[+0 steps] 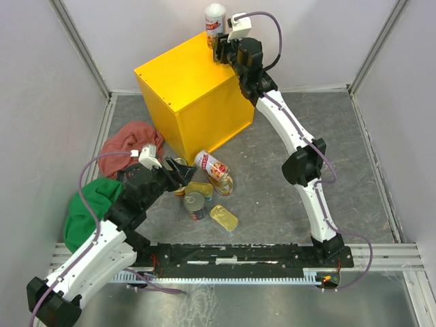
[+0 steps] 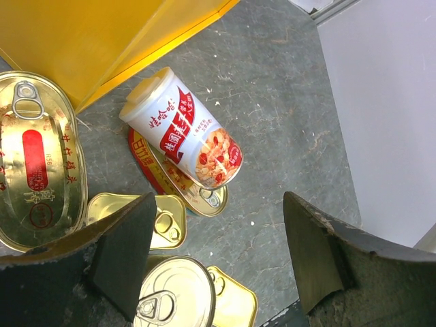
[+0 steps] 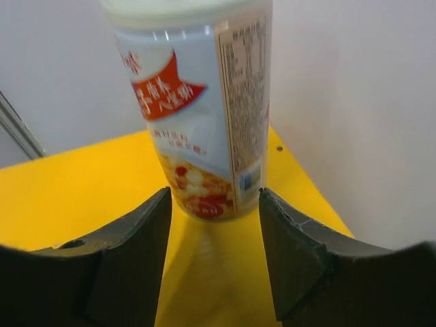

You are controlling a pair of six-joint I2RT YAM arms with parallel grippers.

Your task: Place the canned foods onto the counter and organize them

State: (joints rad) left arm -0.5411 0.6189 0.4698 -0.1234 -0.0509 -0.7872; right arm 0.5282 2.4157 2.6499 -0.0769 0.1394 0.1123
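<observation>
A pale-walled enclosure surrounds a grey stone-patterned floor (image 1: 327,122). The yellow box (image 1: 194,95) that serves as the counter stands towards the floor's far left corner.

One tall white-topped can (image 1: 215,19) stands upright at the far corner of the box's flat top. The right gripper (image 1: 219,49) reaches it from the right. In the right wrist view its two fingers flank the bottom of the can, but I cannot tell whether they press on it or stand just clear.

The other tins lie in a loose cluster on the floor, just in front of the box's near corner. The second tall can (image 2: 182,129) lies on its side, resting across an oval gold tin (image 2: 174,177). A second oval gold tin (image 2: 37,160) lies flat beside the box's lower edge. Nearer the arms are a rectangular gold tin (image 2: 146,218), a round pull-tab can (image 2: 177,289) and another rectangular gold tin (image 1: 224,218).

The left gripper (image 2: 219,204) hangs over this cluster with its jaws apart and nothing between them.

A red cloth (image 1: 133,139) is heaped against the box's left side. A green cloth (image 1: 88,208) lies nearer the left wall.
</observation>
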